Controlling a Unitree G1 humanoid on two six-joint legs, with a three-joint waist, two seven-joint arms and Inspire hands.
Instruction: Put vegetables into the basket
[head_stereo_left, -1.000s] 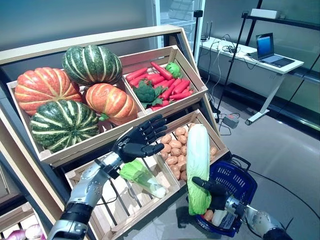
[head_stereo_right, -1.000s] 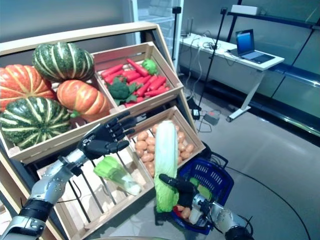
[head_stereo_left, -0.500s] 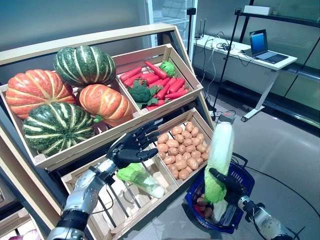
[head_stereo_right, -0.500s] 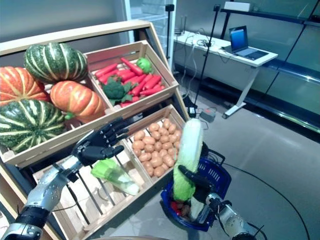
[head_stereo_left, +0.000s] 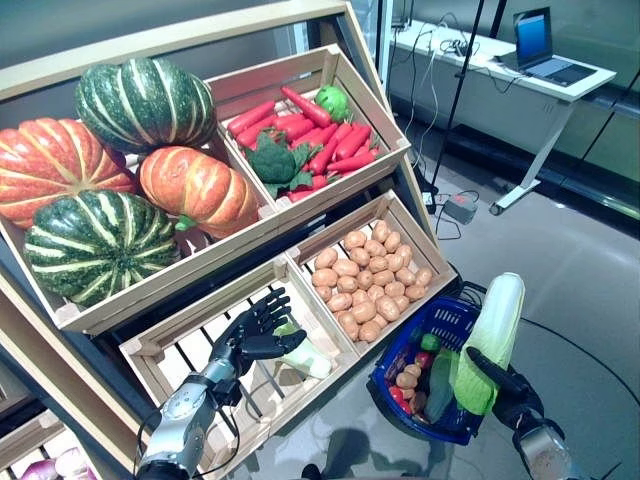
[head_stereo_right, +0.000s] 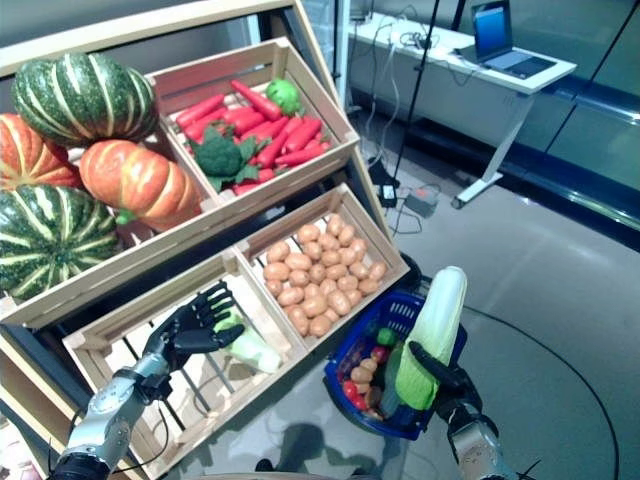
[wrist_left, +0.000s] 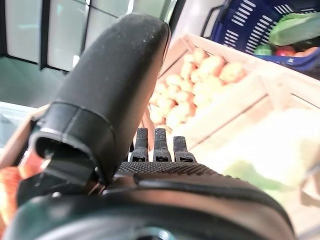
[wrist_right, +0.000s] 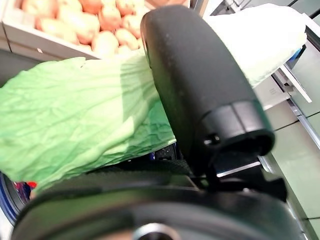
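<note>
My right hand is shut on a long napa cabbage, pale at the top and leafy green at the bottom. It holds the cabbage upright over the right rim of the blue basket on the floor. The right wrist view shows the cabbage under the thumb. The basket holds potatoes, a red vegetable and green vegetables. My left hand is open with fingers spread, low in the slatted crate, right beside a small green and white cabbage.
The wooden stand fills the left, with a potato crate right next to the basket. A white desk with a laptop stands at the back right. Grey floor lies to the right of the basket.
The camera has tilted down. My right hand has carried the napa cabbage rightward, from the crate side to the basket's right rim. My left hand has dropped lower into the slatted crate.
</note>
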